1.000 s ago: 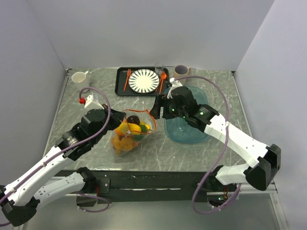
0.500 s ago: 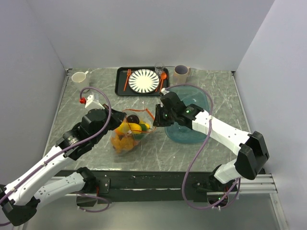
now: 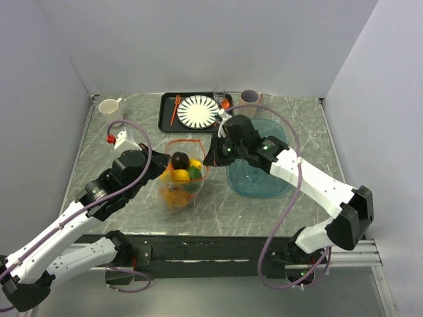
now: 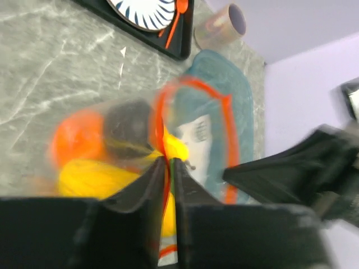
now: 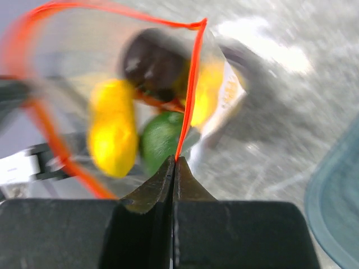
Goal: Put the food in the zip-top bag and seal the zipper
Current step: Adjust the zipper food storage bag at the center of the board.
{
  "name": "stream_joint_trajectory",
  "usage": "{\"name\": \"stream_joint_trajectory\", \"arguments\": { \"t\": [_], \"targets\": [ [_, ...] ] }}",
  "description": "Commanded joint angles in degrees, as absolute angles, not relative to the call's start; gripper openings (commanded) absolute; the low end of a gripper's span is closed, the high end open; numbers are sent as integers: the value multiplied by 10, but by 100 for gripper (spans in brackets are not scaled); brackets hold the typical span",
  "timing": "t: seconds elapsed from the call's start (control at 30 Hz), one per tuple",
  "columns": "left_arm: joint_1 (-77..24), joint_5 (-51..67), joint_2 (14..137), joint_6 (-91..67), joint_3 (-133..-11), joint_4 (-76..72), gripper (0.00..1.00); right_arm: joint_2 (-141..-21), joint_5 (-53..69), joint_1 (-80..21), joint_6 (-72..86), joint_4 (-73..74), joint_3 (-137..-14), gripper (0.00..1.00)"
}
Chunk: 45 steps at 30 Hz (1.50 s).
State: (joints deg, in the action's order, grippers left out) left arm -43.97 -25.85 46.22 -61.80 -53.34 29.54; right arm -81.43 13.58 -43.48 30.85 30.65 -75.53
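My right gripper: clamped on the zipper, open a second ago | left gripper: pinching the opposite rim | zip-top bag: mid-tabletop, mouth now stretched wide (blurred) | food: inside | next, I judge: sealing.

The top view looks down from behind the arms over the whole counter. Wrist views peer close past the left tool and right tool at the zip-top bag all share.
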Motion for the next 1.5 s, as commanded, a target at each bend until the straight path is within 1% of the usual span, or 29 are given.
{"name": "stream_joint_trajectory", "arguments": {
  "t": [0.0,0.03,0.07,0.1,0.17,0.23,0.27,0.3,0.43,0.53,0.63,0.73,0.8,0.9,1.07,1.13,1.17,1.23,1.27,1.33,1.4,1.43,1.47],
  "targets": [
    [-405,-222,524,-516,-621,378,11,-791,193,-435,278,257,-826,0],
    [-397,-228,555,-537,-651,431,2,-806,182,-437,272,279,-847,0],
    [-397,-236,579,-551,-670,452,1,-832,174,-439,249,325,-872,0],
    [-397,-226,597,-552,-682,455,1,-840,178,-441,242,334,-903,0],
    [-397,-205,582,-551,-671,399,1,-841,170,-443,243,326,-910,0],
    [-397,-199,525,-553,-631,315,1,-839,169,-442,249,309,-903,0],
    [-397,-205,506,-549,-621,296,1,-857,164,-441,247,340,-933,0],
    [-396,-211,484,-544,-618,291,1,-867,159,-442,244,356,-949,0],
    [-387,-241,500,-538,-684,367,1,-867,168,-443,257,326,-940,0],
    [-387,-243,496,-532,-686,360,1,-883,163,-442,265,324,-946,0],
    [-388,-234,492,-531,-673,347,1,-910,147,-441,276,318,-934,0],
    [-387,-195,500,-520,-657,327,1,-932,129,-441,283,334,-917,0],
    [-388,-191,525,-530,-646,343,1,-932,133,-438,294,305,-871,0],
    [-388,-154,541,-533,-593,313,1,-936,125,-433,305,291,-834,0],
    [-388,-73,544,-545,-532,222,1,-904,77,-429,327,280,-775,0],
    [-388,-32,545,-540,-522,183,2,-885,59,-422,338,279,-754,0],
    [-388,-23,551,-539,-525,182,1,-882,53,-420,340,280,-749,0],
    [-388,4,555,-534,-526,173,5,-871,41,-416,346,280,-733,0],
    [-388,9,558,-533,-528,168,14,-869,41,-414,349,278,-727,0],
    [-388,16,554,-538,-528,166,27,-861,37,-413,358,265,-707,0],
    [-388,10,533,-548,-522,169,44,-858,39,-410,364,259,-697,0],
    [-388,3,520,-562,-514,172,59,-856,38,-410,367,256,-689,0],
    [-388,-18,492,-569,-510,177,61,-856,38,-410,367,255,-686,0]
  ]
}}
